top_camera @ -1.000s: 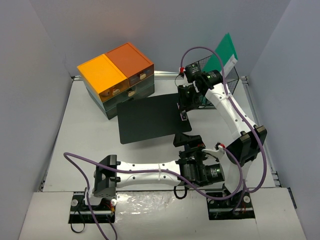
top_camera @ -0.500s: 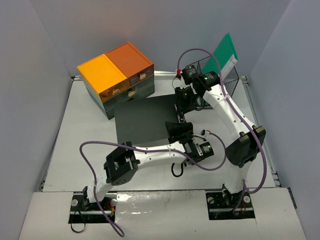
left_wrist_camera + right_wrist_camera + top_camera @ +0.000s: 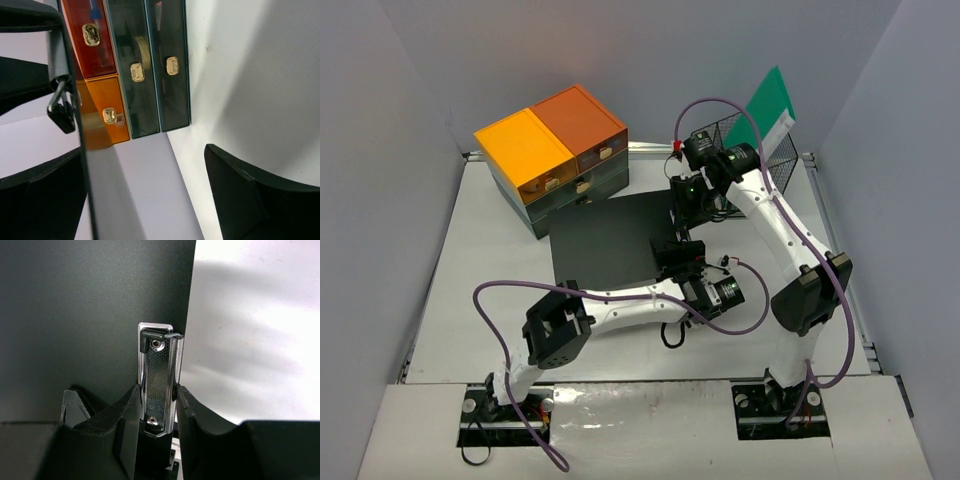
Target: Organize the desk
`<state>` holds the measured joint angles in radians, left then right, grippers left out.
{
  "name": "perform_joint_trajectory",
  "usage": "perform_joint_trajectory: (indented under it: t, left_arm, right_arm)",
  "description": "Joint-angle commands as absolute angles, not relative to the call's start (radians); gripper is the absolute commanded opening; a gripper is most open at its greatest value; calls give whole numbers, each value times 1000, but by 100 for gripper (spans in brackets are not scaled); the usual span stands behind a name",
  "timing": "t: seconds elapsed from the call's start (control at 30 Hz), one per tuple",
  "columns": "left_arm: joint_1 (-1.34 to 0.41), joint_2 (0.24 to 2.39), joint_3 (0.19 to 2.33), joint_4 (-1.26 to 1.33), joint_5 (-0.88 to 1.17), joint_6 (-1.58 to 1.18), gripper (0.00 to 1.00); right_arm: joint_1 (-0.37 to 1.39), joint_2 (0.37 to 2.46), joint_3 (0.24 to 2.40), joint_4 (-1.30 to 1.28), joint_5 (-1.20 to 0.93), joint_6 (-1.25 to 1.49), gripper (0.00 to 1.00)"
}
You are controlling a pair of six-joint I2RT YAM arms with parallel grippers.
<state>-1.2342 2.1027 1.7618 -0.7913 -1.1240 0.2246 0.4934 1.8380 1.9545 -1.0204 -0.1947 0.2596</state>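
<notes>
A black clipboard (image 3: 605, 240) is held tilted above the white desk (image 3: 470, 290), in front of the drawer unit. My right gripper (image 3: 682, 208) is shut on its metal clip (image 3: 159, 365), with a finger (image 3: 127, 415) pressed on each side. My left gripper (image 3: 675, 250) is open at the board's near right corner. In the left wrist view the board shows edge-on as a thin dark line (image 3: 85, 165) just inside my left finger (image 3: 40, 195). The other finger (image 3: 250, 195) stands well apart from it.
An orange-topped drawer unit (image 3: 550, 150) with dark drawers (image 3: 145, 70) stands at the back left. A black wire basket (image 3: 765, 170) holding a green folder (image 3: 765, 110) stands at the back right. Purple cables loop over the desk by the left arm.
</notes>
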Motion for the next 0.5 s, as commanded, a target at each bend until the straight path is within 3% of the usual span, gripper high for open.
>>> perform_joint_trajectory:
  t: [0.0, 0.13, 0.27, 0.47]
  left_arm:
    - [-1217, 2007, 1772, -715, -1214, 286, 73]
    - [-1212, 1997, 1770, -704, -1244, 304, 57]
    - [-1210, 1978, 1759, -690, -1271, 310, 24]
    - [-1212, 1967, 1754, -701, -1302, 311, 1]
  right_arm:
    - [499, 1758, 1970, -1028, -213, 264, 0]
    - [499, 1755, 1965, -1028, -210, 264, 0]
    - [499, 1756, 1971, -1026, -207, 264, 0]
    - [499, 1759, 1976, -1026, -199, 264, 0]
